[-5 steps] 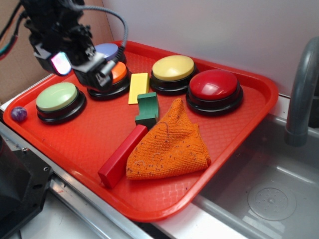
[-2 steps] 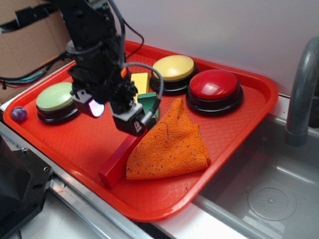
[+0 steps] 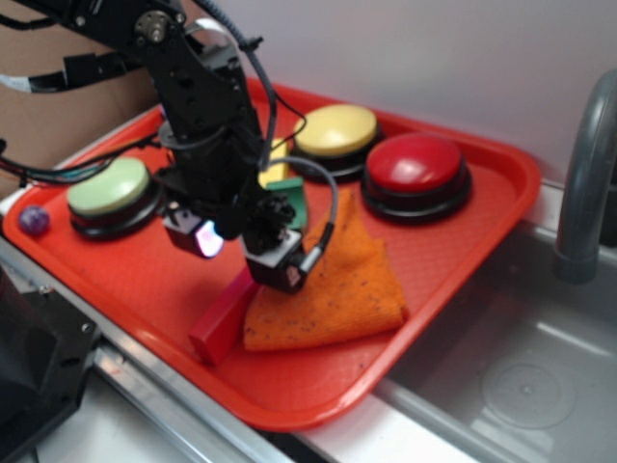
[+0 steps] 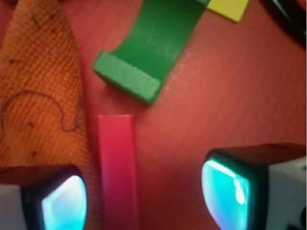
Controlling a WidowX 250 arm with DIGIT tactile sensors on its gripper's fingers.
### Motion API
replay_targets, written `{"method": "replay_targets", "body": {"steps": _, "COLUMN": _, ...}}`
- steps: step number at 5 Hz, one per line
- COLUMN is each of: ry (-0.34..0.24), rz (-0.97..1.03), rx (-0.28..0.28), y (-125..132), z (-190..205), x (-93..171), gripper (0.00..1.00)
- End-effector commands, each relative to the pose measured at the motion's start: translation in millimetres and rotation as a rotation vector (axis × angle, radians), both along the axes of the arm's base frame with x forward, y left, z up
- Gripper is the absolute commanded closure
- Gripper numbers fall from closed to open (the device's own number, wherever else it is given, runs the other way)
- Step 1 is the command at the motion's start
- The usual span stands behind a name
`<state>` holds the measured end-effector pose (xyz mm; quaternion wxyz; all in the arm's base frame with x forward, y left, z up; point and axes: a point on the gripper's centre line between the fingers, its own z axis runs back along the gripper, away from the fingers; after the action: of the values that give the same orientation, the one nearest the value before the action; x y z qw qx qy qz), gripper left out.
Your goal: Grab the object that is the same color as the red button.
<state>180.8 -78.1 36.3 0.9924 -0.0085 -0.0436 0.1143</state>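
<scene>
Gripper (image 4: 144, 196) moved from the orange button down over the red block (image 4: 117, 167), fingers (image 4: 225, 191) spread apart either side of it, block flat on the tray (image 3: 463, 251) beside the orange cloth (image 3: 347, 280), green block (image 4: 148, 48) just past its end, red button (image 3: 416, 164) well apart

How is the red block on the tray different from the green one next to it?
The red block is a plain straight bar; the green block has a curved notch scooped out of it. The red block is slimmer, the green block broader and chunkier. The red block lies along the orange cloth, while the green block sits just beyond its far end, at an angle to it. Both rest flat on the red tray.
</scene>
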Motion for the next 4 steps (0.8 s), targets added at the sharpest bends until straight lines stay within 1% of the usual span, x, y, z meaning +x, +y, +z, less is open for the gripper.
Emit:
{"method": "replay_targets", "body": {"steps": 1, "ry": 0.027, "rz": -0.012, "rx": 0.004, "y": -2.7, "z": -13.2, "x": 2.7, "gripper": 0.00}}
{"method": "replay_targets", "body": {"steps": 2, "ry": 0.056, "rz": -0.015, "rx": 0.021, "y": 1.4, "z": -20.8, "x": 1.3, "gripper": 0.00}}
{"method": "replay_targets", "body": {"steps": 3, "ry": 0.040, "rz": -0.054, "rx": 0.003, "y": 2.6, "z": -17.9, "x": 0.7, "gripper": 0.00}}
{"method": "replay_targets", "body": {"steps": 4, "ry": 0.048, "rz": -0.049, "rx": -0.009, "y": 2.4, "z": -17.0, "x": 0.2, "gripper": 1.00}}
